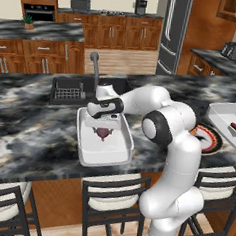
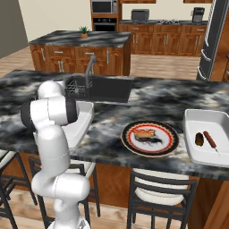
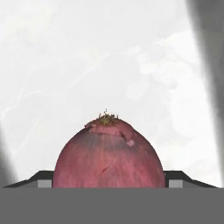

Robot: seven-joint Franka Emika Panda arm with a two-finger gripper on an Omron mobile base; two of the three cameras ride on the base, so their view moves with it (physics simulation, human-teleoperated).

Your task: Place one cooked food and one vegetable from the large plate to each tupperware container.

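Claw [image 1: 103,130] spread wide around a red onion [image 3: 109,153], fingertips flanking it, above the left tupperware container [image 1: 118,155]; no legible writing.

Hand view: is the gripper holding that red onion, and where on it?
No: the red onion sits between the open fingers, not gripped, in the left tupperware container.

Around the left tupperware container [image 1: 87,157], the marble counter [image 1: 28,133] lies open to its left and front, while the sink basin [image 1: 72,89] and tall faucet [image 1: 95,70] crowd its far end and the red onion [image 1: 102,134] occupies its middle.
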